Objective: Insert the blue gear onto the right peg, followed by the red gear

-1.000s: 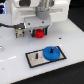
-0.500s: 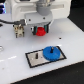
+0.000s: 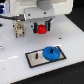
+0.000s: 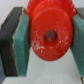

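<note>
The red gear (image 3: 42, 28) hangs above the white table, held between the fingers of my gripper (image 3: 42, 27), which is shut on it. In the wrist view the red gear (image 4: 50, 34) fills the frame, its dark centre hole facing the camera, with teal pads (image 4: 21, 42) pressing its sides. The blue gear (image 3: 51, 52) lies flat on the grey black-edged plate (image 3: 35, 59), toward the exterior view's right end of it. The right peg shows through the centre hole of the blue gear. The gripper is up and to the exterior view's left of the blue gear.
A short faint pin (image 3: 38, 56) stands on the plate beside the blue gear. A metal fixture (image 3: 18, 29) sits on the table at the exterior view's left of the gripper. Cables (image 3: 6, 15) run at the far left.
The gripper with the red gear has shifted slightly between the earlier frames and now; the blue gear stays on the plate.
</note>
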You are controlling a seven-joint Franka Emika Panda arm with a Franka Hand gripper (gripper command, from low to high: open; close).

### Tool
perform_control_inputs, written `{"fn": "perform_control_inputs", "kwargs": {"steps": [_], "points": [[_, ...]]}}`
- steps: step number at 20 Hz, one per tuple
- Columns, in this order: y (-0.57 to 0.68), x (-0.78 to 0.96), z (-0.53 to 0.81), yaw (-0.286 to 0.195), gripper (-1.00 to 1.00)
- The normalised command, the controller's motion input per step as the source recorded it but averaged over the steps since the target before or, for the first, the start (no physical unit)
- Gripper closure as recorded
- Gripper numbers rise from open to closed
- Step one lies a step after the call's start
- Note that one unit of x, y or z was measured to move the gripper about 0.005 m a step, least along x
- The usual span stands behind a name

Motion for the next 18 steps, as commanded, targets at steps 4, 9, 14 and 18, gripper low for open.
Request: {"fn": "perform_control_inputs", "kwargs": {"steps": [4, 9, 14, 18], "points": [[-0.01, 0.61, 0.41, 0.0, 1.0], [0.0, 0.68, 0.37, 0.0, 1.0], [0.01, 0.71, 0.3, 0.0, 1.0], [0.01, 0.7, 0.27, 0.0, 1.0]]}}
